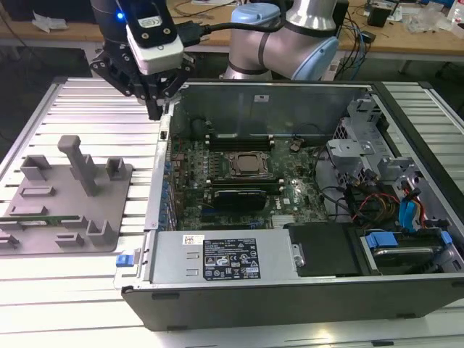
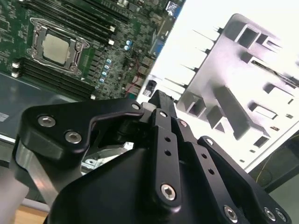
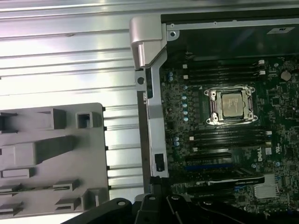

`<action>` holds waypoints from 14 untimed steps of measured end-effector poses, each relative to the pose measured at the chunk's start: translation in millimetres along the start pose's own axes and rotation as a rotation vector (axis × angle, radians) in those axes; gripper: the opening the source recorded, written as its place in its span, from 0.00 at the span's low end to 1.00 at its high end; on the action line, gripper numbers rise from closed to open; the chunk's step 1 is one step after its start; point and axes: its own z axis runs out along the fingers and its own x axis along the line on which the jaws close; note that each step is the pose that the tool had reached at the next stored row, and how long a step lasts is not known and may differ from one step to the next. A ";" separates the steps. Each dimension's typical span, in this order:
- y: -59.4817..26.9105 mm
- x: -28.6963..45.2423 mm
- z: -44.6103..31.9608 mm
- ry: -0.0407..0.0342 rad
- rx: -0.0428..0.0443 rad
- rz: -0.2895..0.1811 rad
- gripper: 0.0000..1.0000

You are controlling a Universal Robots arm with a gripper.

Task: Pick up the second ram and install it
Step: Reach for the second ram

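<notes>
tool [image 1: 156, 111] over case wall [image 1: 162, 156], second ram [image 1: 35, 215] on grey tray [image 1: 110, 190]

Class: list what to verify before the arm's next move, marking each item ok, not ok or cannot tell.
1. The second ram lies in the fixture tray: ok.
2. The gripper is above the ram: not ok; it hangs over the case wall.
3. The motherboard is uncovered: ok.
4. A memory slot is free: cannot tell.
5. The tray's post is clear of the path: cannot tell.
</notes>
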 end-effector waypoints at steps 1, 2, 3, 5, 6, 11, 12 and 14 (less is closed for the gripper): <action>-0.1 1.8 0.0 0.0000 0.0000 0.000 0.08; -0.3 4.0 -0.1 0.0000 0.0000 0.000 0.08; -0.4 5.5 -0.1 0.0001 0.0000 0.000 0.08; -0.7 9.3 -0.1 0.0000 -0.0001 0.000 0.08; -0.9 12.0 -0.2 0.0001 0.0000 0.000 0.08; -2.0 26.4 -0.5 0.0001 0.0000 0.000 0.08; -2.4 31.5 -0.5 0.0001 0.0000 0.000 0.08; -3.3 44.2 -0.6 0.0000 0.0000 0.000 0.08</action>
